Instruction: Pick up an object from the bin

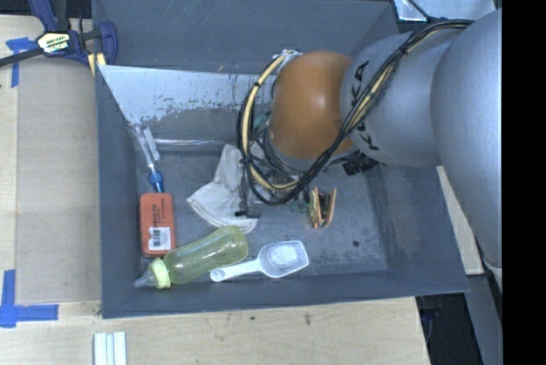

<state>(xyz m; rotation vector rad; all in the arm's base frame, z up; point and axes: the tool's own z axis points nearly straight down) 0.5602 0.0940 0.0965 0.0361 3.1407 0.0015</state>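
The arm's rounded orange wrist cover (309,103) hung over the grey metal bin (256,22), and the gripper (247,203) poked out beneath it, touching or just beside the crumpled white cloth (220,188) lying mid-floor to its left. Jaws apart or together? Couldn't tell, as cables masked them. A yellow-green plastic bottle (200,257) and a white plastic scoop (275,258) lay nearer the front wall. A small brown thing (322,207) on the right was hard to make out.

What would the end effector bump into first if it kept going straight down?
Most likely the crumpled white cloth in the middle of the bin. The end effector points down at the cloth's right edge, though how high above it hangs is unclear.
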